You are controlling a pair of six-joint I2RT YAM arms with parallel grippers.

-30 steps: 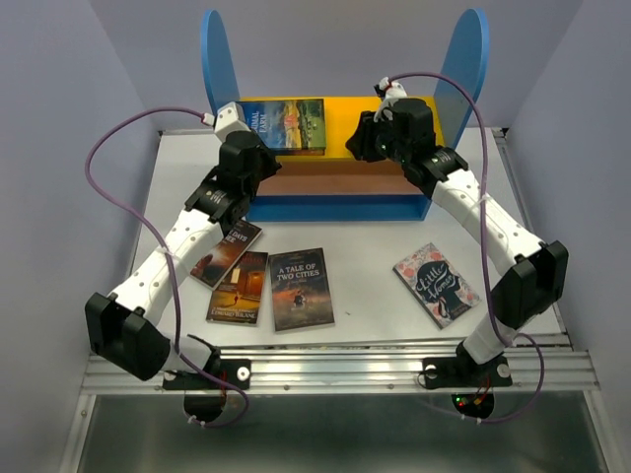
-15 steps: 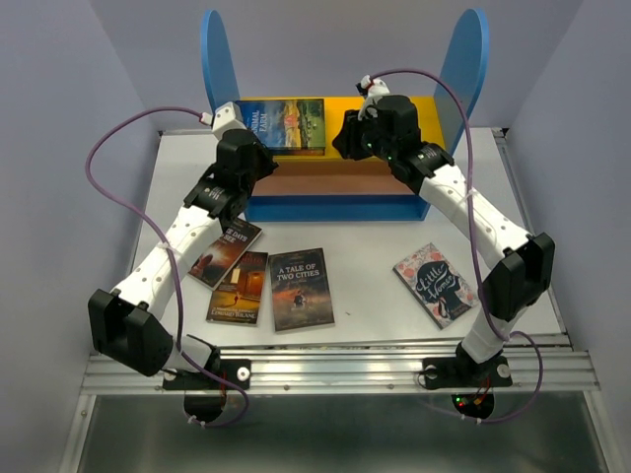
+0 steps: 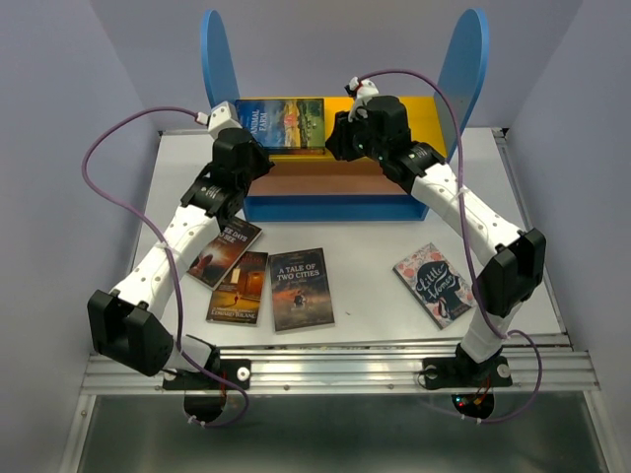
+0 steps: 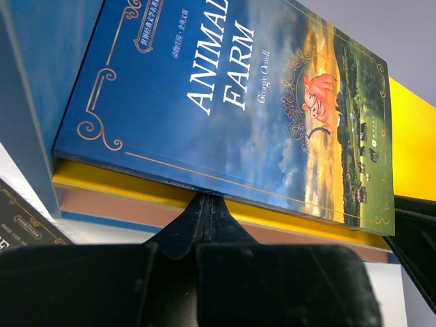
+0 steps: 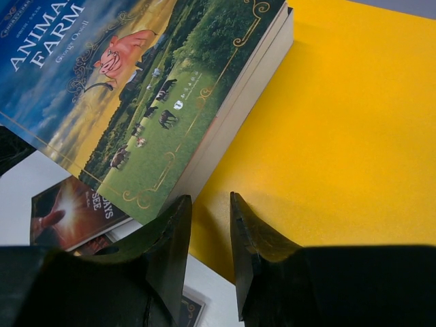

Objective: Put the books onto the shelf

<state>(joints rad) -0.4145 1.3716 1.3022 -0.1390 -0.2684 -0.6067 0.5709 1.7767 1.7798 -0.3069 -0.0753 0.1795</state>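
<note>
Left claw (image 4: 206,212) pinched together, tips at the near edge of the Animal Farm book (image 4: 231,102); right claw (image 5: 210,204) slightly apart, empty, just beside that book's corner; bare yellow board (image 5: 340,136) opens toward 3 o'clock; shelf (image 3: 215,54) at 12 o'clock; Little Women (image 3: 437,284) and three dark paperbacks (image 3: 301,288) flat on the counter (image 3: 365,256) at 6 o'clock.

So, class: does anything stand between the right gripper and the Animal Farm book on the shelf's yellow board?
Nothing visible does. The right gripper, jaws slightly apart and empty, sits right beside a corner of the Animal Farm book, over bare yellow board.
</note>
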